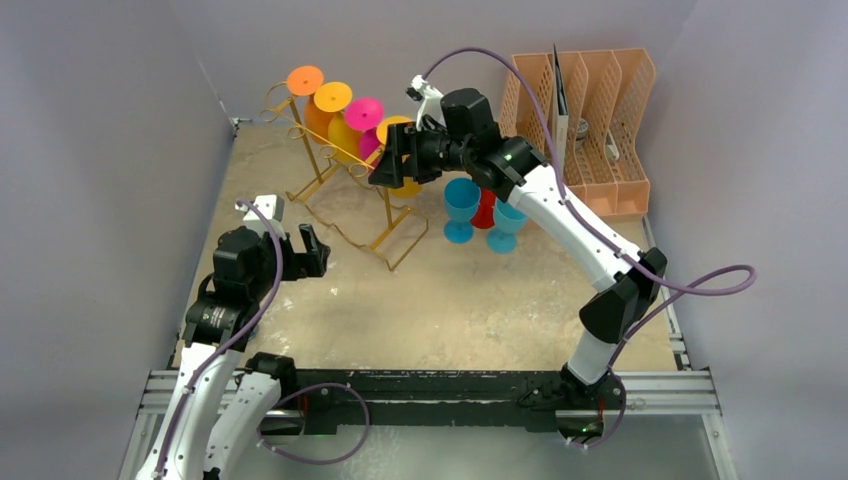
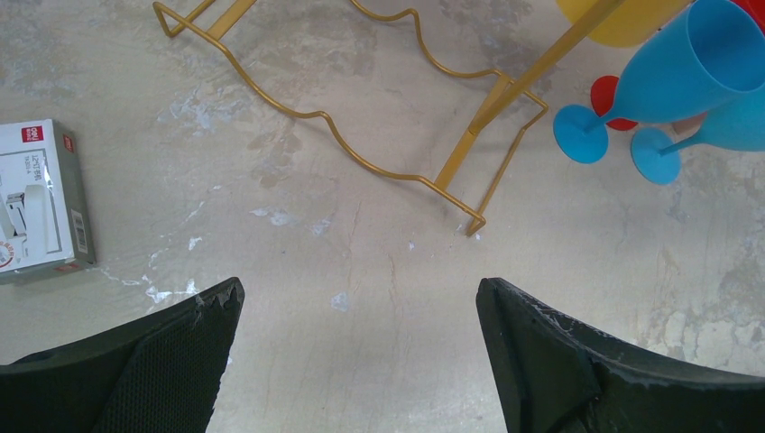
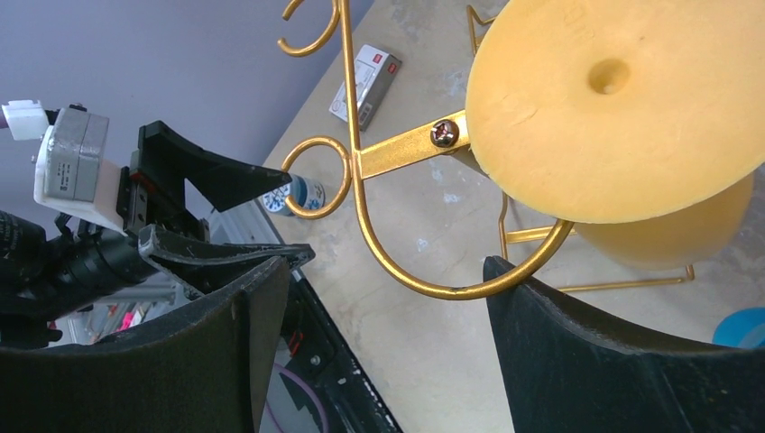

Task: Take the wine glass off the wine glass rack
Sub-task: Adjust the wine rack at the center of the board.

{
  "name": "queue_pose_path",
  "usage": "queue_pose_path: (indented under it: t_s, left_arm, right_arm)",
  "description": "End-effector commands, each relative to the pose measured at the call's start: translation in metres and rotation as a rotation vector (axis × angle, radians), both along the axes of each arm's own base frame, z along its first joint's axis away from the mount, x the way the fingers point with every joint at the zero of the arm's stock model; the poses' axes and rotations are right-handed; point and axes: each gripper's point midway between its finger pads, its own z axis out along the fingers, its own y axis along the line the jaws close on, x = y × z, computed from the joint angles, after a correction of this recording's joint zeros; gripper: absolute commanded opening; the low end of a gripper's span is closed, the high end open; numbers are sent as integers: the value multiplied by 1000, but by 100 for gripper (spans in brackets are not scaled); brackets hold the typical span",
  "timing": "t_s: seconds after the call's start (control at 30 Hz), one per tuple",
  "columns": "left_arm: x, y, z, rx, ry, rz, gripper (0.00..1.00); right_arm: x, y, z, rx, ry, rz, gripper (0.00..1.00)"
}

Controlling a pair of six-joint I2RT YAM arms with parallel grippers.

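The right gripper (image 3: 386,263) is open, the end hook of the rack (image 3: 404,146) between its fingers, nothing gripped. The yellow glass (image 3: 613,108) hangs upside down at that near end of the rail, just beside the right finger (three more glasses (image 1: 334,97) hang behind it). The left gripper (image 2: 359,287) hovers wide open over the table (image 2: 379,262), near the rack's base.

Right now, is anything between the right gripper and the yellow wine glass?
Yes: the wine glass rack's end hook curves between the open jaws of the right gripper, in front of the hanging yellow wine glass.
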Motion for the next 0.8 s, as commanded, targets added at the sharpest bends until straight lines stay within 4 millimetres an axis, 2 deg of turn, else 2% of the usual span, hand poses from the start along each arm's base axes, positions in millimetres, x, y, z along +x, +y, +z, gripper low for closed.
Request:
queue_pose_path:
  t_s: [0.0, 0.23, 0.47, 0.77]
  left_arm:
    - [3, -2, 21, -22, -55, 3, 100]
    - [3, -2, 21, -20, -55, 2, 100]
    - [2, -1, 20, -19, -55, 5, 100]
    - [3, -2, 20, -20, -52, 2, 100]
  right_arm:
    - [-5, 0, 35, 79, -67, -10, 81]
    - [2, -6, 32, 5, -102, -30, 82]
    - [11, -16, 21, -85, -134, -54, 82]
    - [7, -6, 21, -103, -137, 14, 83]
